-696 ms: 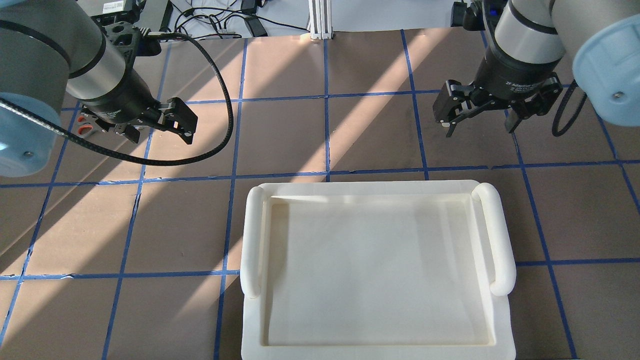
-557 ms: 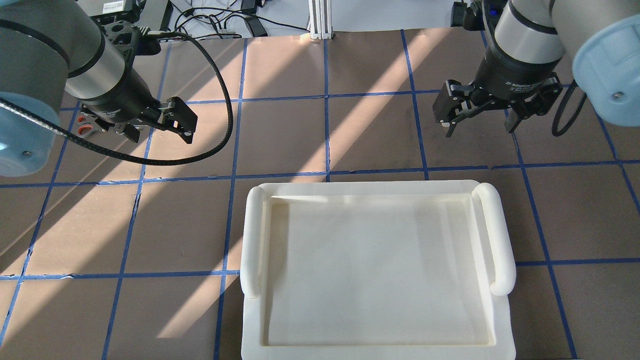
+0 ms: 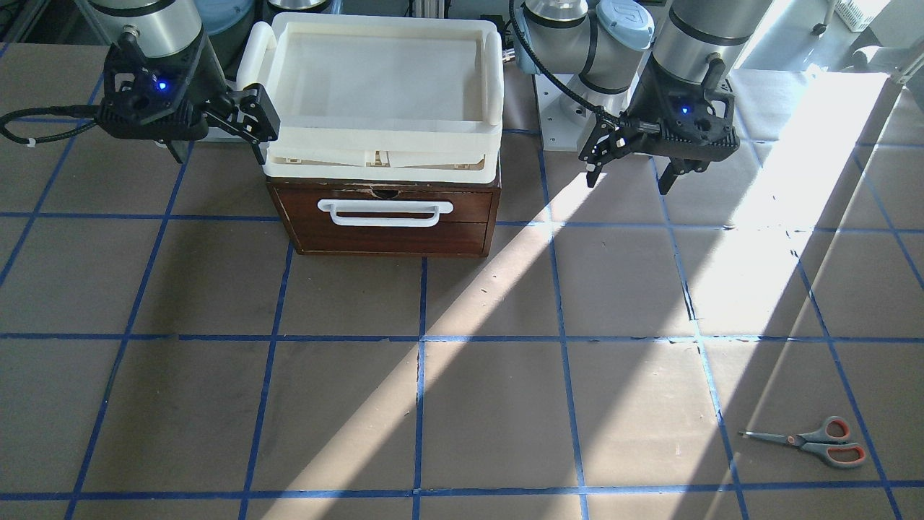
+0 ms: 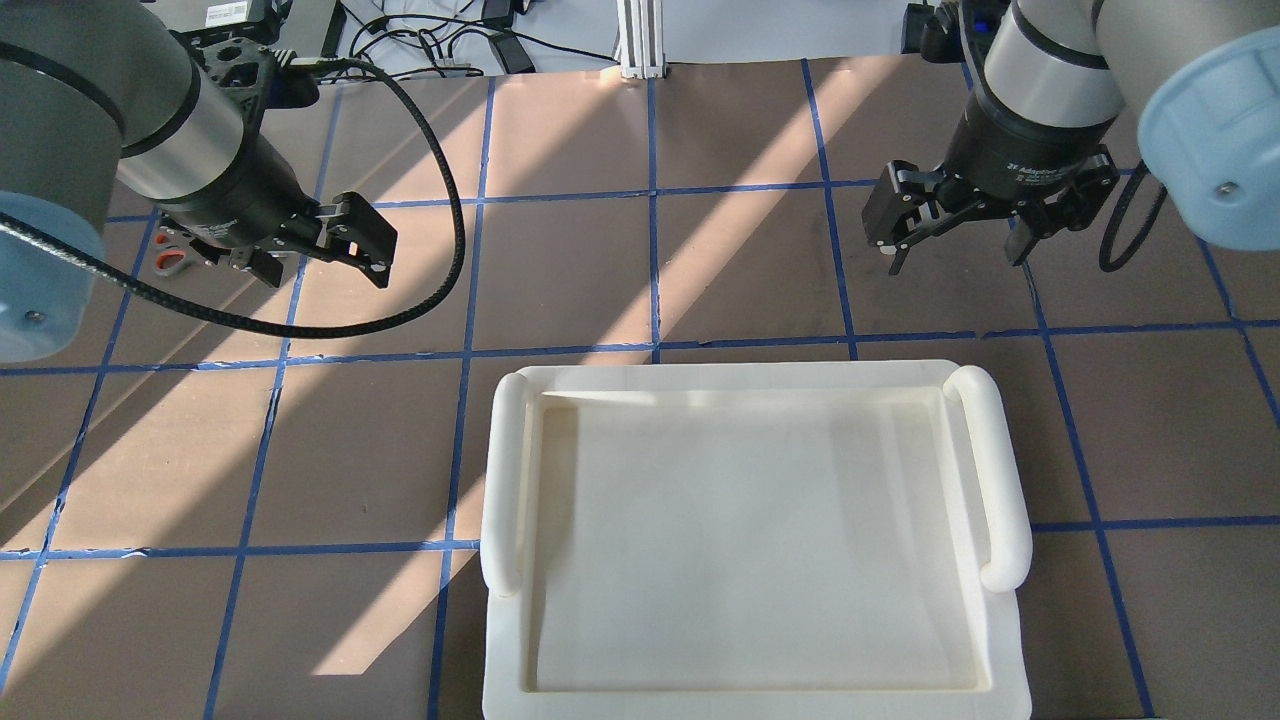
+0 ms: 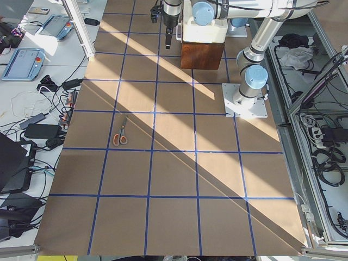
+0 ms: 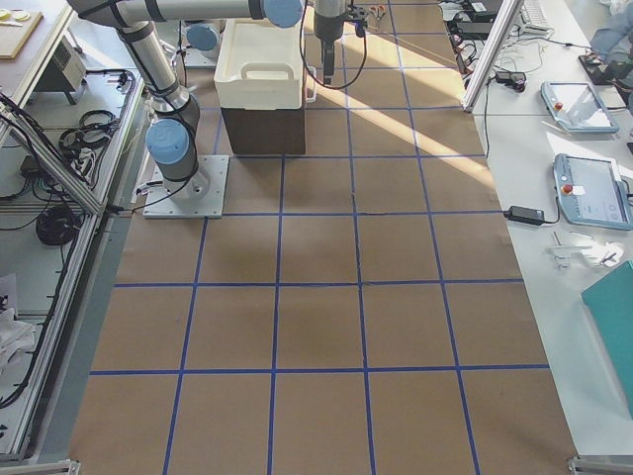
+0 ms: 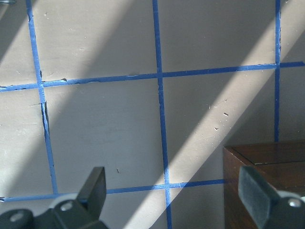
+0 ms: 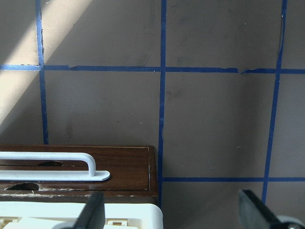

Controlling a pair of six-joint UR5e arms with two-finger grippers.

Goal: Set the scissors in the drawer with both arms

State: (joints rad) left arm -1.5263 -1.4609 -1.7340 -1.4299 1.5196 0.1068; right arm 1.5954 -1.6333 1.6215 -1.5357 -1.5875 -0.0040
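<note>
1. Exterior front-facing view: small grey-handled scissors with orange-red loops lie flat at lower right.
2. Dark brown wooden drawer with white bar handle sits closed, upper centre.
3. Black left gripper and right gripper hang spread wide, empty.

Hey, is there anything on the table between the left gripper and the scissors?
No. In the front-facing view, only bare table crossed by blue tape lines lies between the left gripper and the scissors.
</note>
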